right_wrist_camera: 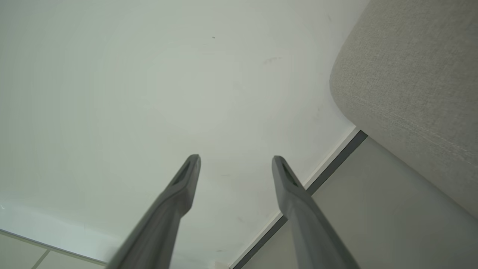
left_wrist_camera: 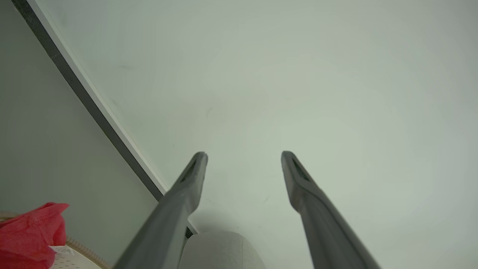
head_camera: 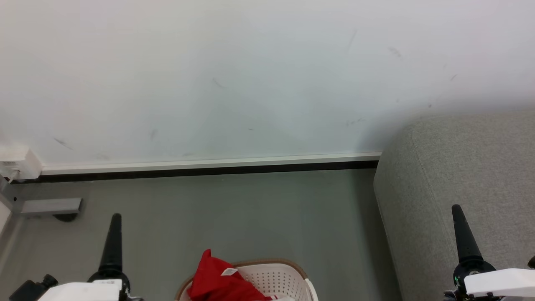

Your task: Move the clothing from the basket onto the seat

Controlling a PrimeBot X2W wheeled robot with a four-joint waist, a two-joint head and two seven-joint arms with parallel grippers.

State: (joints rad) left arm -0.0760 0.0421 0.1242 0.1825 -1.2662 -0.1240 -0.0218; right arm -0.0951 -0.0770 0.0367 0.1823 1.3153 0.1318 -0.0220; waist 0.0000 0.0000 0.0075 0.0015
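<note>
Left tool (left_wrist_camera: 244,155) and right tool (right_wrist_camera: 236,158) are both spread, empty. The clothing (head_camera: 217,278) sits in the basket (head_camera: 288,278) on the floor (head_camera: 250,209), near the seat (head_camera: 468,167). We advise lowering the left tool onto the raised red fold, gripping deep, then lifting clear.

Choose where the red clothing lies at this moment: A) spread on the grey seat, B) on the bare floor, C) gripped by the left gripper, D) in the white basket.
D: the red clothing sits heaped inside the basket, apart from the seat.
</note>
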